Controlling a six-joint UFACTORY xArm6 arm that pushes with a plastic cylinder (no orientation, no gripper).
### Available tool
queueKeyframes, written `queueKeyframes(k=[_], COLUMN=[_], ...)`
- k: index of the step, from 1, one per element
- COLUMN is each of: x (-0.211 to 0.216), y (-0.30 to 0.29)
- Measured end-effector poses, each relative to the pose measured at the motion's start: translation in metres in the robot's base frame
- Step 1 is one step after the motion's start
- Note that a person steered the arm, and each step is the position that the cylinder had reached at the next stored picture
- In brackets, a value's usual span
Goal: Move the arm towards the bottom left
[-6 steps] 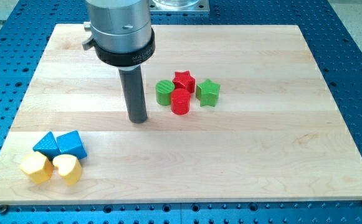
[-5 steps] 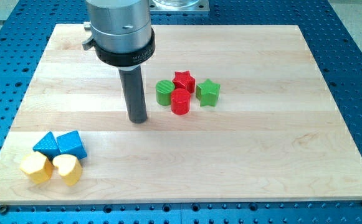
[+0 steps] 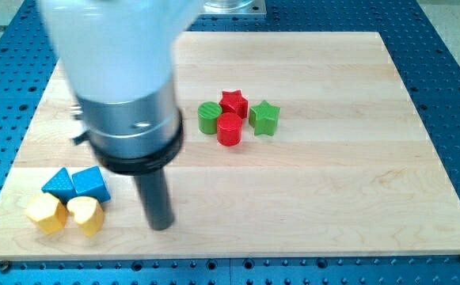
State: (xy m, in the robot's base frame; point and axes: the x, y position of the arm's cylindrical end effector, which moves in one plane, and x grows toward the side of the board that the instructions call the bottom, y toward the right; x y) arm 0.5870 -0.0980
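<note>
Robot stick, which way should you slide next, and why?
Probably a little more toward the view's bottom left. My tip sits near the board's bottom edge, just right of the yellow blocks and blue blocks, not touching them. Slide gently, or I may bump the nearest yellow one.

Brightness: bright and even across the pale wooden board (image 3: 332, 190).
Light source: seemingly overhead and diffuse; the exact place cannot be told.
Shadows: short and soft, close under the red cylinder block (image 3: 230, 130) and the yellow blocks (image 3: 63, 214).
Glare: mild sheen on the silver metal arm housing (image 3: 127, 127); its white upper part is washed out.
Blur: the arm housing is smeared by motion; the dark rod ending in my tip (image 3: 161, 227) is slightly soft.
Focus: board, blocks and blue perforated table (image 3: 451, 95) are sharp.
Edge distortion: not noticeable.
</note>
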Motion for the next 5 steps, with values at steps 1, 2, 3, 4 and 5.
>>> queueKeyframes(k=[1, 2, 3, 4, 5], x=[0.022, 0.031, -0.014, 0.028, 0.026], y=[-0.002, -0.026, -0.033, -0.021, -0.052])
